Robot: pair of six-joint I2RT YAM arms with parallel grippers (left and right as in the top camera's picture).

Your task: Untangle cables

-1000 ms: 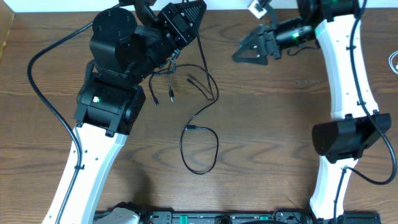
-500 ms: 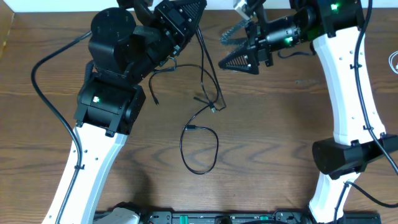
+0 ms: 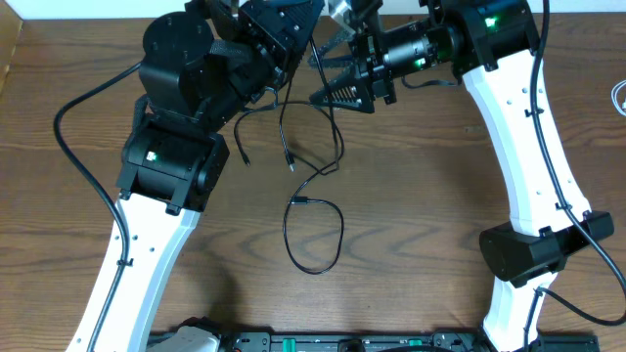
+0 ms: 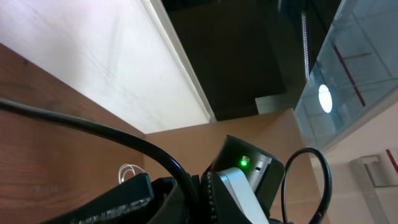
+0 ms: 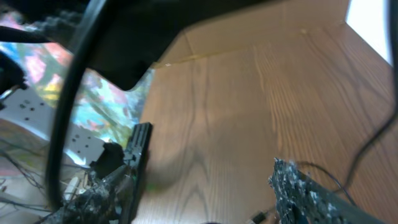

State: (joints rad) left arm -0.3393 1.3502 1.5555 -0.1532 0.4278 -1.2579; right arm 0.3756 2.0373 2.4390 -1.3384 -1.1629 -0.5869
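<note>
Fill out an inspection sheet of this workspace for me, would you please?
Surface: brown wooden table, no marks or spills seen.
Job's things: thin black cables, partly hanging from the left gripper, with one loop lying flat on the table and the plug ends loose.
Clutter: nothing seen.
Grippers: left gripper shut on the cables at the far edge; right gripper open, close beside the hanging strands, holding nothing.
Cables: thick black arm cords run along both arms, apart from the loop on the table.
Surroundings: white cord at the right edge, mostly out of view.
</note>
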